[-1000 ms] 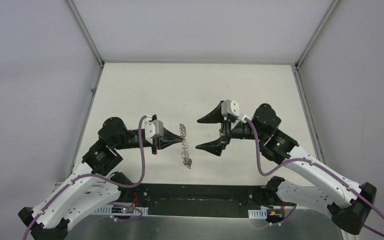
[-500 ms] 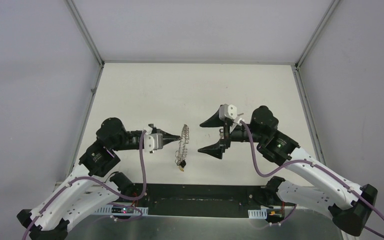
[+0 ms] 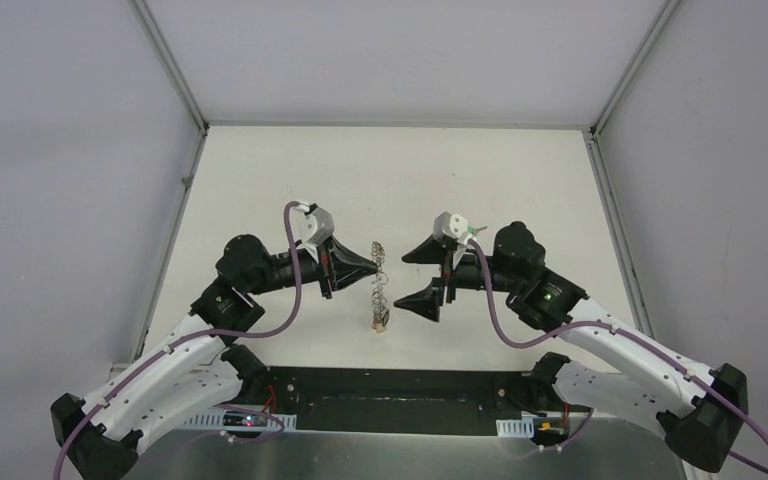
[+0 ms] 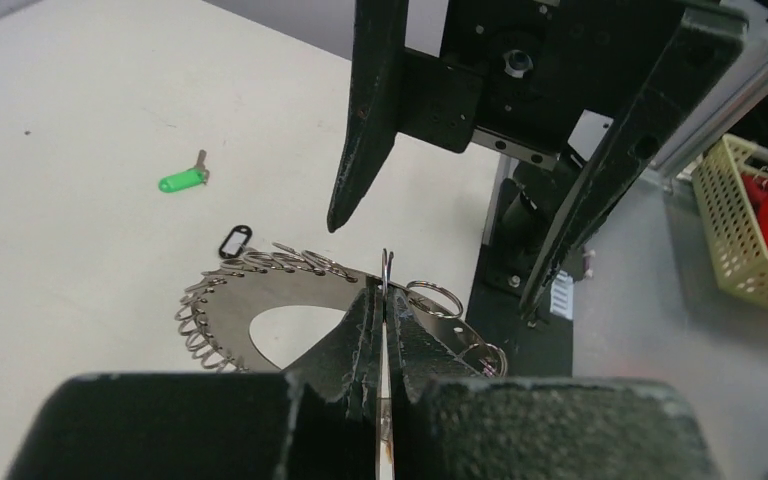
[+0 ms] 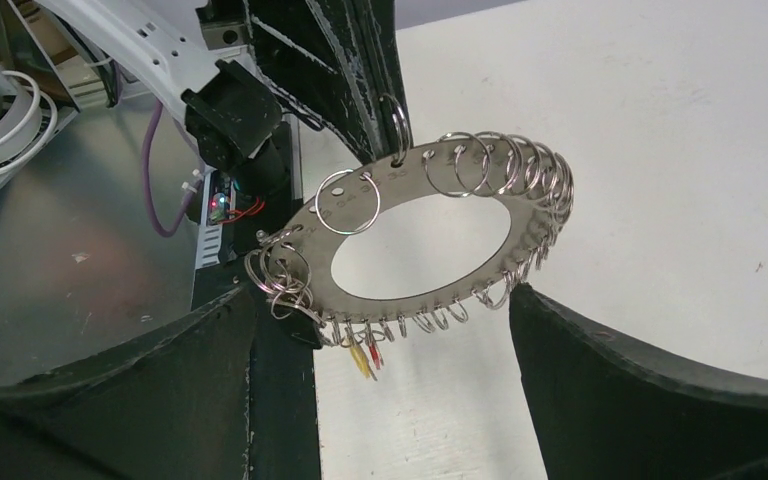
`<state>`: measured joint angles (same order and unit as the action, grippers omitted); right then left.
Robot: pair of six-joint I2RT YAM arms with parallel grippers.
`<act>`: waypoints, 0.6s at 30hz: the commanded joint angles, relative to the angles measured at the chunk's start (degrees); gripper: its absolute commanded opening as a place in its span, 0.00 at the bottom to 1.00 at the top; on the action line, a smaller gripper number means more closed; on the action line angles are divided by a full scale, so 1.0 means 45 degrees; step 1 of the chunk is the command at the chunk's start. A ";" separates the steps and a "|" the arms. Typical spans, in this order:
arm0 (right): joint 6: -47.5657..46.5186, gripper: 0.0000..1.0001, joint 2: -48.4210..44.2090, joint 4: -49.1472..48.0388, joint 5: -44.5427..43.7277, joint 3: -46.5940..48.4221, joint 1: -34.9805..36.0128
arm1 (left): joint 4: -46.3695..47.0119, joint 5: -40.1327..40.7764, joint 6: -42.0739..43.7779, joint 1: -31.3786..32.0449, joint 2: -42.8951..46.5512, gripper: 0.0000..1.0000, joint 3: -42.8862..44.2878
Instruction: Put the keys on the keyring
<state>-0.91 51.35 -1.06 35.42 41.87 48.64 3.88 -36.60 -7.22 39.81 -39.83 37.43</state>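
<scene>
Well, cream tabletop [image 3: 390, 170], grey walls [image 3: 60, 150]

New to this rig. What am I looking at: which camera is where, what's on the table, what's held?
Two robot arms are bolted side by side at a table. The top view looks down from above and behind; the other two come from a camera on each wrist. The left fingers are shut on the edge of the keyring, a flat grey ring lined with small loops, holding it off the table. The right fingers stand wide open beside it, holding nothing. A green-tagged key and a black-tagged key lie loose on the table.
</scene>
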 commanded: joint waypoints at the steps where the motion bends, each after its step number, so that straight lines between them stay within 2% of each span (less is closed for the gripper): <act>1: 0.1037 1.00 -0.0353 -0.1037 -0.0998 -0.0361 0.0033 | 0.3879 0.1009 -0.3014 0.0118 0.0083 0.00 -0.0791; 5: 0.2122 1.00 -0.0259 -0.0989 -0.1727 -0.0614 -0.0280 | 0.4985 0.0728 -0.2580 0.0118 0.0448 0.00 -0.1537; 10: 0.3538 1.00 0.0102 -0.1748 -0.0431 -0.0782 -0.1331 | 0.5778 0.1022 -0.2226 0.0118 0.1114 0.00 -0.2200; 14: 0.4719 1.00 0.0364 -0.2787 0.0425 -0.0925 -0.2296 | 0.5875 0.1160 -0.2194 0.0118 0.1467 0.00 -0.2399; 18: 0.5875 1.00 0.0932 -0.2372 0.0055 -0.0667 -0.3309 | 0.5396 0.1234 -0.2078 0.0118 0.1653 0.00 -0.2243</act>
<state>17.96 53.52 -8.60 34.92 37.63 37.39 23.73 -32.86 -16.80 39.83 -33.85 26.48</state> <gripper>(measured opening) 0.996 0.010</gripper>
